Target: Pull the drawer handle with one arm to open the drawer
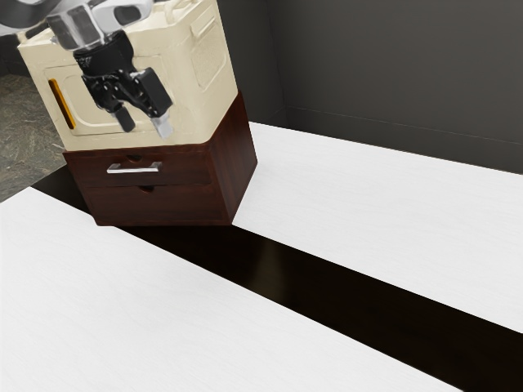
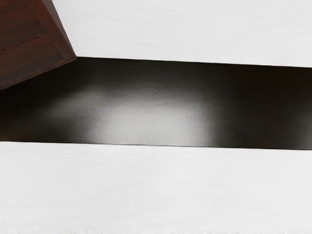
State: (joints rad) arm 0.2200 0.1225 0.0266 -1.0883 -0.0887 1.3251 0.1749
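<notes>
- silver handle (image 1: 135, 170) on the shut upper drawer (image 1: 186, 169) of a reddish-brown cabinet (image 1: 234, 163).
- black gripper (image 1: 144, 125) above the handle, fingers wide apart; its depth is hard to judge.
- approach step, likely; next, lower and align.

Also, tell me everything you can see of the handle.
The handle is a slim, straight silver bar, metallic in look and roughly level. It is fixed to the front of the upper drawer, just below a dark notch. That drawer looks shut. The jaws are open and apart from the handle, higher in the exterior view; nothing but the drawer front appears to touch it.
</notes>
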